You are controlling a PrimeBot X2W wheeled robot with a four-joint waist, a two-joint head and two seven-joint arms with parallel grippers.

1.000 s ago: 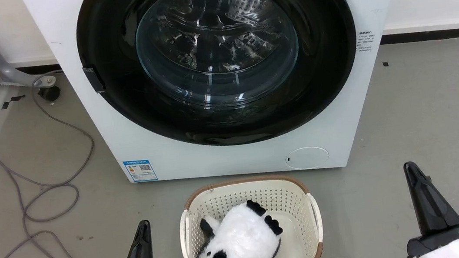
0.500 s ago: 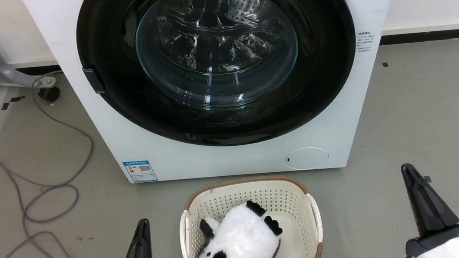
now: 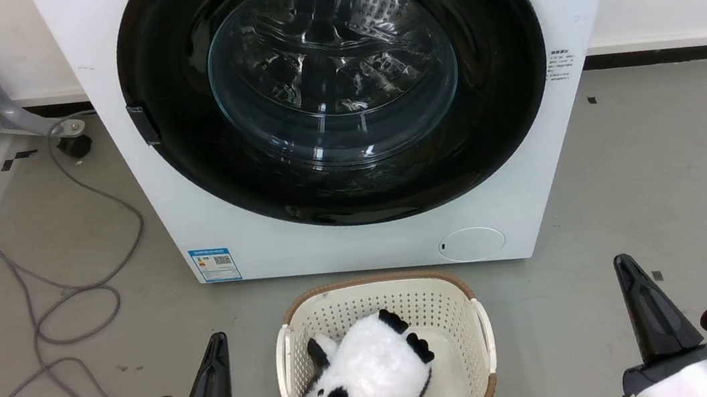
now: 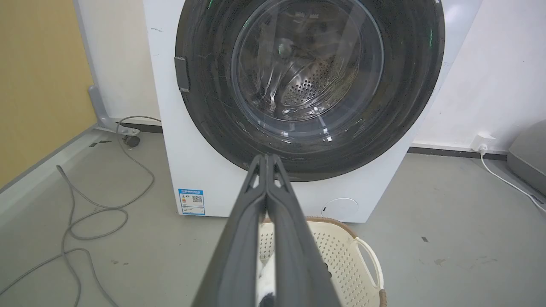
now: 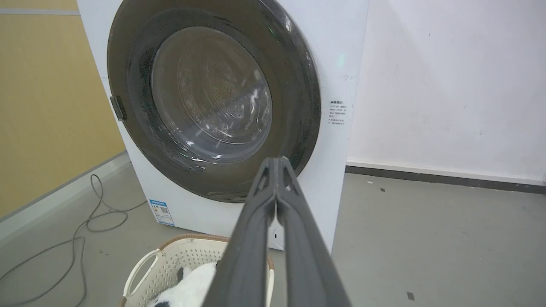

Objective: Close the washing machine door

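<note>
Both arms have edged slightly further into the head view. The left fingers (image 3: 213,387) are pressed together and hold nothing, as are the right fingers (image 3: 655,316). The washing machine door (image 3: 332,79) lies closed against the washing machine (image 3: 306,251), well beyond both fingertips. A laundry basket (image 3: 378,288) holding a panda plush (image 3: 368,372) stands on the floor between the fingers.

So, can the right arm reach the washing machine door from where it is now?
Probably yes. Only bare floor lies between the right gripper and the washing machine door, which already looks shut. The laundry basket with the plush panda stands off to the gripper's left, out of its path.
</note>
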